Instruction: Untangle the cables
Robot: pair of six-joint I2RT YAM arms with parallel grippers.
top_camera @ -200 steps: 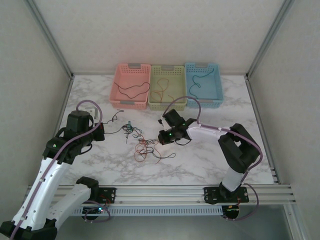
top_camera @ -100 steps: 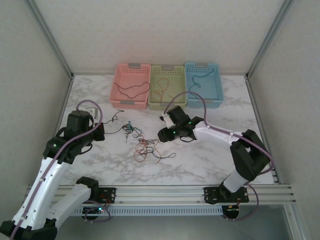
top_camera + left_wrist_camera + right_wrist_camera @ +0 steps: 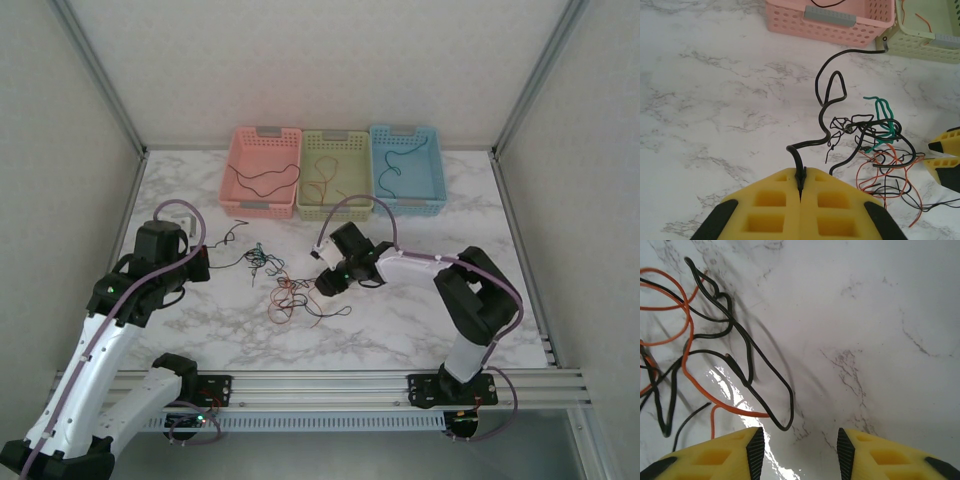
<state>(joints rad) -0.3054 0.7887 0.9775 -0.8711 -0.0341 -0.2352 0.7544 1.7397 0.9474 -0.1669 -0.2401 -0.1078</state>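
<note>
Reaching left over the cables, right gripper hangs spread — left gripper pinches 1 black cable.

We see the cables in 3 colours: black, orange-red and teal-green. The table is white, marbled with grey veins. We label 3 containers: the pink basket, the pale green basket and the light blue basket. The left gripper and the right gripper have yellow pads edged in black.
</note>
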